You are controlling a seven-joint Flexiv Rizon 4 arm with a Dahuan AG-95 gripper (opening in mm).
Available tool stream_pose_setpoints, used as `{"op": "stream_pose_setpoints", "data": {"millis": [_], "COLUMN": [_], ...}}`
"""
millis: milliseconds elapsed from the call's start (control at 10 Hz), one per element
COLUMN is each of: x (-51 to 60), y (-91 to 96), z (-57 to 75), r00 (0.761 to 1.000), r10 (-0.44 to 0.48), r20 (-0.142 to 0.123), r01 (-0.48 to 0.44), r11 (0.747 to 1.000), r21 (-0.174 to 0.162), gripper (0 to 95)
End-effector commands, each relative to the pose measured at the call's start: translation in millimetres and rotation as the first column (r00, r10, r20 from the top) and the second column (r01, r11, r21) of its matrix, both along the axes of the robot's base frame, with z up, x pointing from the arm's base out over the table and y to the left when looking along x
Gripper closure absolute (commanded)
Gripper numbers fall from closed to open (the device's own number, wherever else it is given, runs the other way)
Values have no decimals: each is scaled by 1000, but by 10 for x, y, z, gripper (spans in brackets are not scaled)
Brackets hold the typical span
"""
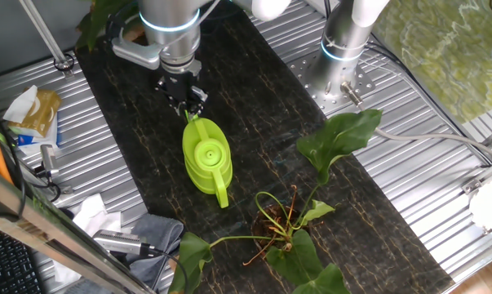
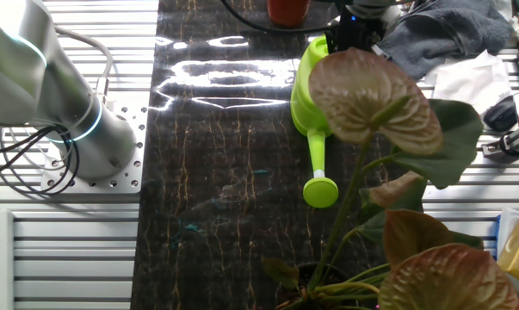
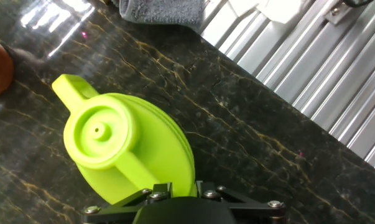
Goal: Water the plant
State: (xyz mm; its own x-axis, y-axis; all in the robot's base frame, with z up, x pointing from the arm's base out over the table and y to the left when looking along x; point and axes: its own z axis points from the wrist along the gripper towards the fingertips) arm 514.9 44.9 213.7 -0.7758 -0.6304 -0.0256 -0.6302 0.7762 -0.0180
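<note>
Now, step: gripper [image 1: 190,104] holding the green watering can [image 1: 206,155] handle.
Jaws: nearly closed, on the handle.
Next: open, back away from the can.

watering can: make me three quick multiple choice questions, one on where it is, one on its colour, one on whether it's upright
1. What does the watering can stand on?
A. a wooden shelf
B. the dark veined mat
C. the floor

2. What colour is it?
A. lime green
B. orange
C. blue

3. How does it sit?
A. on its side
B. upside down
C. upright

Answers:
1 B, both fixed views show its base on the mat.
2 A, body, handle and spout are all lime green.
3 C, the hand view looks straight down on its round top.
</note>
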Motion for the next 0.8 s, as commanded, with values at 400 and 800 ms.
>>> {"op": "stream_pose_setpoints", "data": {"millis": [400, 800], "x": [21, 13], "y": [4, -1], "z": [-1, -7], "r00": [999, 1000], "r10": [-31, -12], "r20": [-30, -15], "r01": [31, 12], "r11": [1000, 1000], "r21": [2, -22], "gripper": [760, 760]}}
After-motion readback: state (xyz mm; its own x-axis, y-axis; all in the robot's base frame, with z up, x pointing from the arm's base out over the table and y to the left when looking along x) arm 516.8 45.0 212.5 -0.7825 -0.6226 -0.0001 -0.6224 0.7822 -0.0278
